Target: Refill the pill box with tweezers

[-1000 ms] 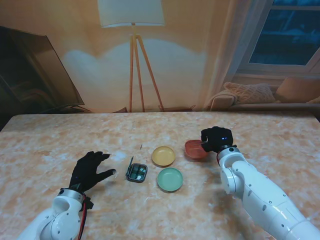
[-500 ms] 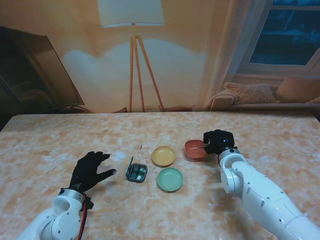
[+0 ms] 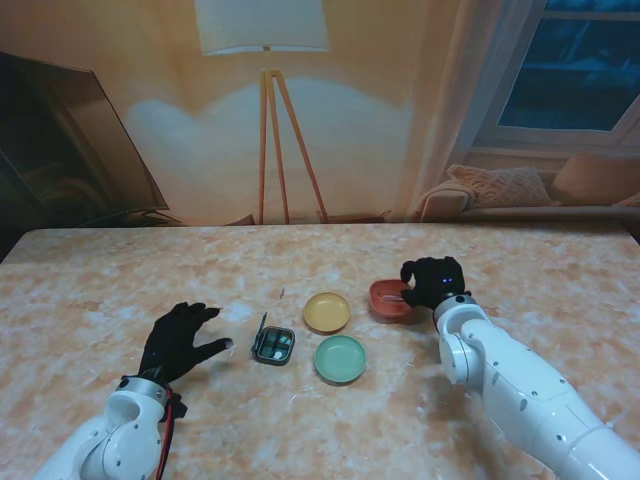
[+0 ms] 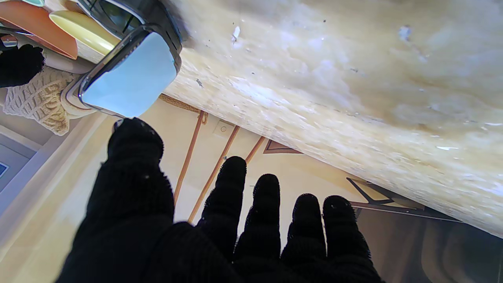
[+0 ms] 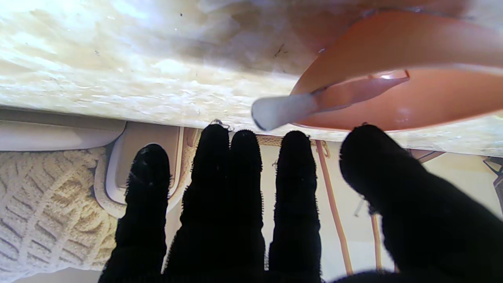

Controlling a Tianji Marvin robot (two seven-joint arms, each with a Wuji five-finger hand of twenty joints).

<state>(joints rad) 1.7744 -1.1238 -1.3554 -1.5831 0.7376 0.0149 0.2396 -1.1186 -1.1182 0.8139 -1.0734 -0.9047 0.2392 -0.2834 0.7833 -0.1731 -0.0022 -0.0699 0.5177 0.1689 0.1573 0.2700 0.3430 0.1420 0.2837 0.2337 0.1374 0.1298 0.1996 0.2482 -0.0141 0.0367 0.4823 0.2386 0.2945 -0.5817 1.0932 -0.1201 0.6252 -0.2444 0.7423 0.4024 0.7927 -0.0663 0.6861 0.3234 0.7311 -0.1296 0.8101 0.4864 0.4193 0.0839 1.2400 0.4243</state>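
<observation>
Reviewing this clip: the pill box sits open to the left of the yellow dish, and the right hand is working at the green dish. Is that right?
Not quite. In the stand view the right hand is at the orange dish, not the green dish; the right wrist view shows that orange dish just beyond its fingers. The rest holds: the pill box sits open, left of the yellow dish.

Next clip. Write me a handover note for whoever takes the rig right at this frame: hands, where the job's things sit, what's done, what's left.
Left hand: open, fingers spread, held above the table left of the pill box, holding nothing.
Right hand: at the red dish; fingers look open in the wrist view, and a grip cannot be confirmed.
Tweezers: lying in the red dish, handle end sticking out toward the right hand.
Pill box: lid up, left of the yellow dish and green dish.
Done: pill box open, right hand at the tweezers.
Left: back the right hand off the tweezers, close the pill box. Pills too small to make out.
</observation>
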